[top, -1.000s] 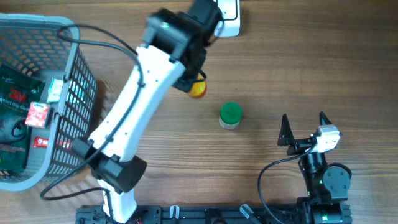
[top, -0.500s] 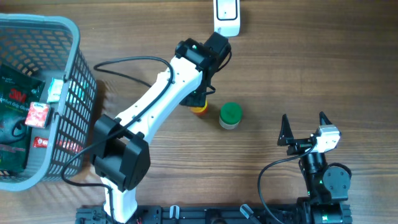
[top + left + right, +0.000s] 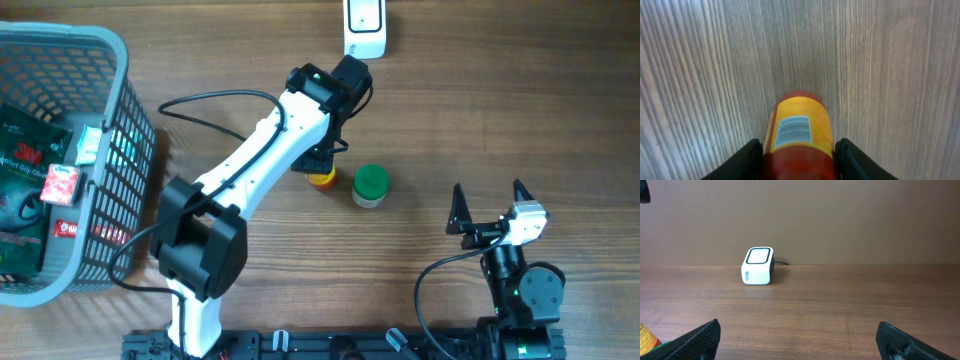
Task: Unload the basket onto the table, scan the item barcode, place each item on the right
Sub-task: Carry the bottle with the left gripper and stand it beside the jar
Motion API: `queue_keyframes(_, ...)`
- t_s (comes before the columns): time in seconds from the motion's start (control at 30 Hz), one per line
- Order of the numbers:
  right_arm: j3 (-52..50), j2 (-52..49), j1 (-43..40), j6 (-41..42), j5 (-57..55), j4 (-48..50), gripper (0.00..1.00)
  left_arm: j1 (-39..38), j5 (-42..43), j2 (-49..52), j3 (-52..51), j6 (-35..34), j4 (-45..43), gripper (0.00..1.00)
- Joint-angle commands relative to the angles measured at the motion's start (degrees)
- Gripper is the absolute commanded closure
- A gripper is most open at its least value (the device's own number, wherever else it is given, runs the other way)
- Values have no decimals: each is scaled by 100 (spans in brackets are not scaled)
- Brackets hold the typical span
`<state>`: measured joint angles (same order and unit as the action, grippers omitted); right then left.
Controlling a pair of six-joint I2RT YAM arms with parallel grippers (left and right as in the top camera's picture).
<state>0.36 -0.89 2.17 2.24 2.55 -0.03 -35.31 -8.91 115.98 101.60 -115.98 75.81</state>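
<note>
1. The bottle (image 3: pixel 801 112), red with a yellow label, is found mid-desk (image 3: pixel 500 100), just left of a green-capped jar (image 3: pixel 371 184) and near of the scanner (image 3: pixel 363 25).
2. Its sides are flanked by the left tool (image 3: pixel 799 145); whether it is clamped cannot be told. The right tool (image 3: pixel 488 192) is held wide open and empty.
3. The bottle is judged light, stiff and smooth, so apt to slip. It is best taken across the body, with the barcode (image 3: pixel 793 131) left uncovered.

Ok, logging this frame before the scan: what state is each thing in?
left gripper: around yellow-labelled red bottle, grip unclear
bottle: barcode showing
right gripper: open, empty
green-lidded jar: upright, closed
white box scanner: untouched
grey mesh basket: holding packets
</note>
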Motion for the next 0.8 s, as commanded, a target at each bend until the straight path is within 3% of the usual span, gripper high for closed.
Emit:
queue_keyframes(0.0,-7,46,24,-70,46,11,0,-11,118,195,-39,-575,24,36)
queue_keyframes(0.13,-7,46,22,-72,46,11,0,2,138,144,-31,-424,15,9)
queue_keyframes(0.23,-7,46,22,-70,46,11,0,33,140,87,46,-107,46,1)
queue_keyframes(0.57,-7,46,24,-68,46,11,0,146,-83,-435,907,1558,540,0)
queue_keyframes(0.77,-7,46,24,-70,46,11,0,146,-1067,-1054,1355,1978,1189,0)
